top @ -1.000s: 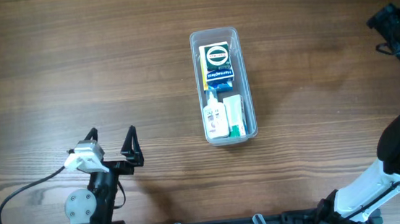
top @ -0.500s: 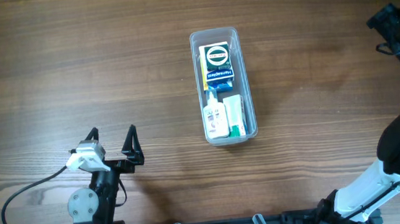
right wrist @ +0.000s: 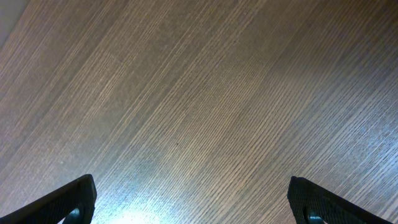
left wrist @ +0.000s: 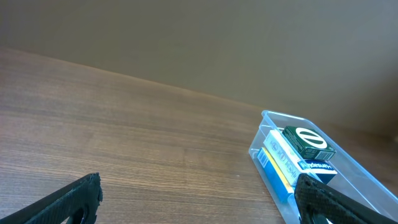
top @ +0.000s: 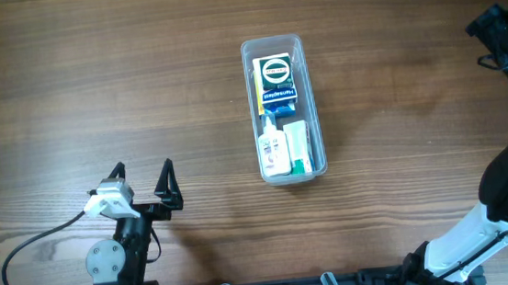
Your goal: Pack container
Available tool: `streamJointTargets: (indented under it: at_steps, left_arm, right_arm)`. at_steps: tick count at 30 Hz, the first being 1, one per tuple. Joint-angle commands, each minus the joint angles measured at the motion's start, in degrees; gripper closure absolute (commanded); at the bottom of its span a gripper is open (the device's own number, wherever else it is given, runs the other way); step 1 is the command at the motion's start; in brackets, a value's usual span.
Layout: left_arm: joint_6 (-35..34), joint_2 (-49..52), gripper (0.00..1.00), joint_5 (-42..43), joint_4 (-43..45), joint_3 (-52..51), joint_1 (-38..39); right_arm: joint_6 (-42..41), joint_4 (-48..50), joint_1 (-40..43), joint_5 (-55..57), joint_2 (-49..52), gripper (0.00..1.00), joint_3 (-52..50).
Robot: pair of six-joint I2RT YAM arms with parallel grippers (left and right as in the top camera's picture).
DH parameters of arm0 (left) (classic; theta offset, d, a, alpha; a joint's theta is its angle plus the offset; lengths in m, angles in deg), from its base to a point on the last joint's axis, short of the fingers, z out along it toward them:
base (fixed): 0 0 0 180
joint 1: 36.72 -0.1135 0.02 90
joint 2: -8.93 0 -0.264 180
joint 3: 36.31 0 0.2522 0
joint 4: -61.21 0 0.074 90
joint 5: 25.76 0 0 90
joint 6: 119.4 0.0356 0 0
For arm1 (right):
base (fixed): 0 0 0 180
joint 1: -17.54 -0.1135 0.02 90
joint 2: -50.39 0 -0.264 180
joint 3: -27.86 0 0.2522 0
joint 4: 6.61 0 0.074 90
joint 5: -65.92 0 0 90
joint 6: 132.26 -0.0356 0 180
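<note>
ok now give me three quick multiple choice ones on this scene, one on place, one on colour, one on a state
1. Where is the container?
A) middle of the table
B) at its left edge
C) at its near edge

2. What colour is the top box in it?
A) red
B) green
C) pink

3. How is the left gripper?
A) shut on the container
B) shut on a box
C) open and empty

Answers:
1 A, the overhead view shows it sitting mid-table.
2 B, it is dark green with a white circle.
3 C, its fingers stand wide apart with nothing between them.
</note>
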Motion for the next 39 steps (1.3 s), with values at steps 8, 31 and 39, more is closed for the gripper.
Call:
streamJointTargets:
  at_steps: [8,31,39]
  left_arm:
    - [1.4,-0.6,0.00,0.5,-0.1,-0.3,-0.3]
    - [1.3,-0.6,0.00,0.5,-0.1,-0.3,-0.3]
    - [1.3,-0.6,0.00,0.5,-0.1,-0.3,-0.3]
  right_arm:
    - [-0.7,0.1,0.0,-0.3,0.8,0.00,-0.2]
    - [-0.7,0.3,-22.7,-0.3,-27.7,0.00,-5.0]
    - [-0.6,1.5,-29.2,8.4,-46.4,0.00,-24.3]
